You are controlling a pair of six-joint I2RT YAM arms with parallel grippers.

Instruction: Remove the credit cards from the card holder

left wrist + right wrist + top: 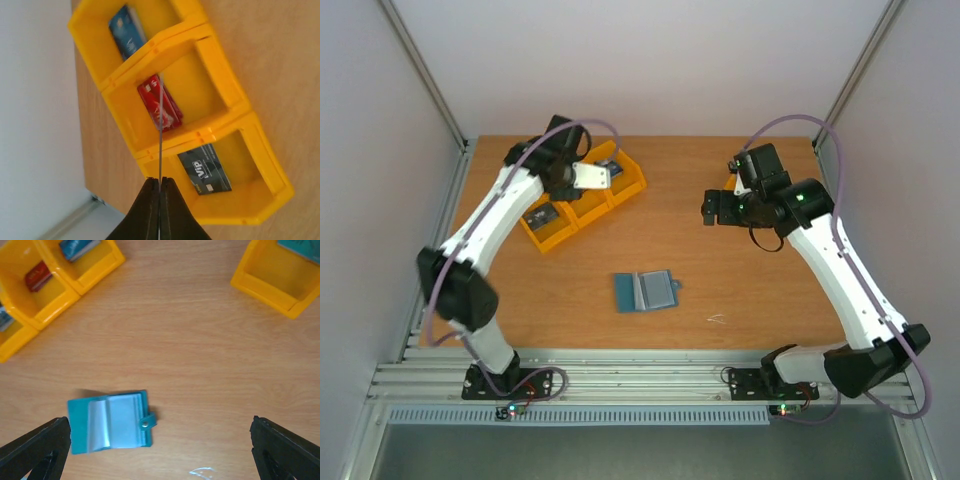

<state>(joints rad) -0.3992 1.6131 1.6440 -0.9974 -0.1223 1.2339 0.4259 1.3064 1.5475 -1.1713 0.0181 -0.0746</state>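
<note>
**Risk of a bad drop over the bins**

Clamped tight in the left gripper: one thin card, edge-on, colour impossible to tell. Hanging above the orange bins, across the middle compartment and its red card; blue card and grey card in the compartments either side. Could strike a divider on release and tip into the wrong bin. Spread wide and holding nothing: the right gripper, over bare table, off to the side of the open wallet lying flat on the table. Cannot tell whether any card is left inside. Unpinned, might slide or fold at the next pull.
</note>
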